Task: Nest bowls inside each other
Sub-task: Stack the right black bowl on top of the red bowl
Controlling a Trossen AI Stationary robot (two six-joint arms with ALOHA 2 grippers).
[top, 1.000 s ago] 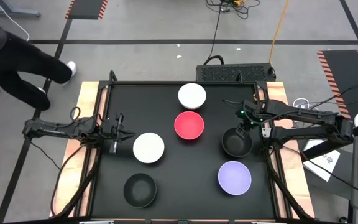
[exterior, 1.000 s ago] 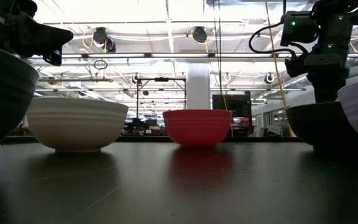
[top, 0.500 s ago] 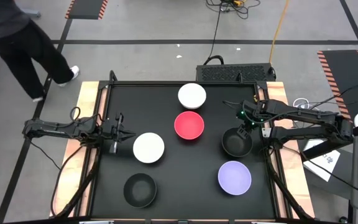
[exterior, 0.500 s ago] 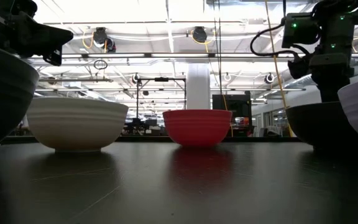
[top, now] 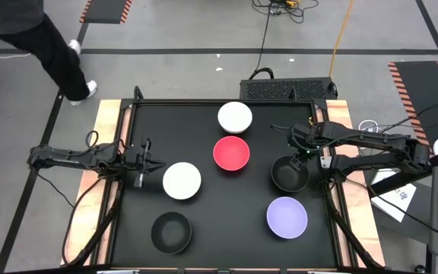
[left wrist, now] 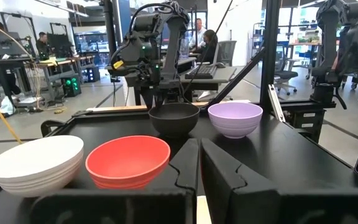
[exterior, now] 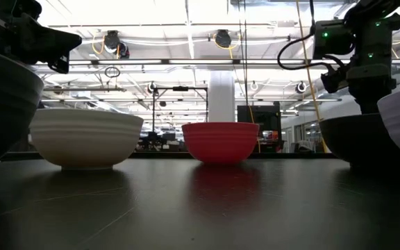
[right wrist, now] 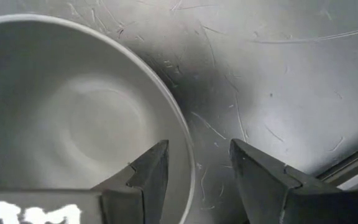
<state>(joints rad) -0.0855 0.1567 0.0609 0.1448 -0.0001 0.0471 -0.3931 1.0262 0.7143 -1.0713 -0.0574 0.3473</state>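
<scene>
Landmark: the red bowl (top: 231, 153), near the middle of the black table (top: 204, 228).
Right gripper (top: 301, 148): poised over the far rim of a black bowl (top: 289, 173) that sits just right of the red bowl. The right wrist view shows the fingers parted, one inside the rim and one outside, clamping nothing yet.
Left gripper (top: 147, 161): waits well left of the red bowl, beside a white bowl (top: 182, 181). Its fingers look close together and hold nothing.
Other bowls: a second white bowl (top: 235, 117) just behind the red bowl; a lavender bowl (top: 287, 216) to its front right; a second black bowl (top: 171, 231) to its front left. Only six bowls show, all apart, none nested.
Handling, judged: the bowls look light, stiff and smooth-walled, so they may slip or tip under a loose grip.
Where to grip, judged: pinch the thin rim wall, one finger inside, one outside, then lift level.
Risk, judged: a one-sided rim hold lets the bowl hang tilted.
</scene>
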